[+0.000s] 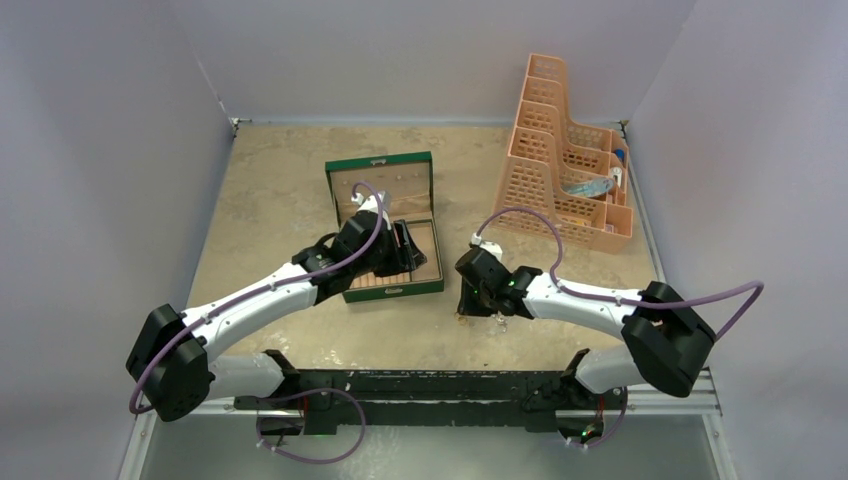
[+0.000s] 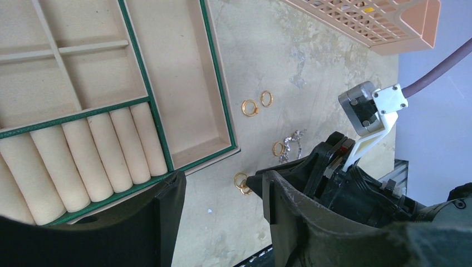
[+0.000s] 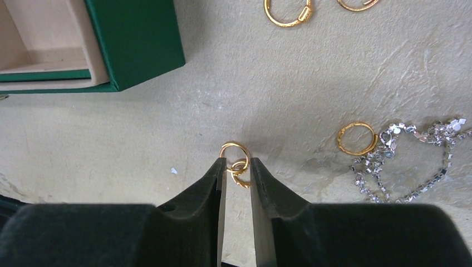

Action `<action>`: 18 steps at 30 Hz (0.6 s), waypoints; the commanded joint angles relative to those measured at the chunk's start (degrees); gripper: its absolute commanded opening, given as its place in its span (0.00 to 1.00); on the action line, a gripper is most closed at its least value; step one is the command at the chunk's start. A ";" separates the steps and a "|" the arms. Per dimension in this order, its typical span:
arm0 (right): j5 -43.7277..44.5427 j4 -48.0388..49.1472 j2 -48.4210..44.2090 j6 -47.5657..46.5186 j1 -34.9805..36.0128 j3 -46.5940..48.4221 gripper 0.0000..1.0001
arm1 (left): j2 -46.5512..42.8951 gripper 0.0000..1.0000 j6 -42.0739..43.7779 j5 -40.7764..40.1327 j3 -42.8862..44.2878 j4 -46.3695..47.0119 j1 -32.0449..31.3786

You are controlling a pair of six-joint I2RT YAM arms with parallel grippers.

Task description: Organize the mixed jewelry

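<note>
The mixed jewelry lies on the beige table to the right of the green box (image 2: 217, 114). Two linked gold rings (image 3: 234, 150) rest between the tips of my right gripper (image 3: 238, 162), whose jaws stand slightly apart around them. Further gold rings (image 3: 287, 13) (image 3: 356, 138) and a silvery chain (image 3: 409, 161) lie beyond and to the right. My left gripper (image 2: 221, 183) hovers open over the box's front corner, with nothing between its fingers. From the left wrist view, the right gripper (image 2: 254, 181) touches down at the ring pair (image 2: 241, 182).
The green box (image 1: 380, 166) lies open with a beige lining, several padded rolls (image 2: 100, 156) and bare compartments. An orange lattice organizer (image 1: 562, 170) stands at the back right. Grey walls close in the table on three sides.
</note>
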 commanded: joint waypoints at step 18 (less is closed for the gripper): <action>-2.68 -1.09 2.49 3.34 0.32 -0.22 0.24 | 0.80 0.53 0.59 0.33 0.15 1.41 0.21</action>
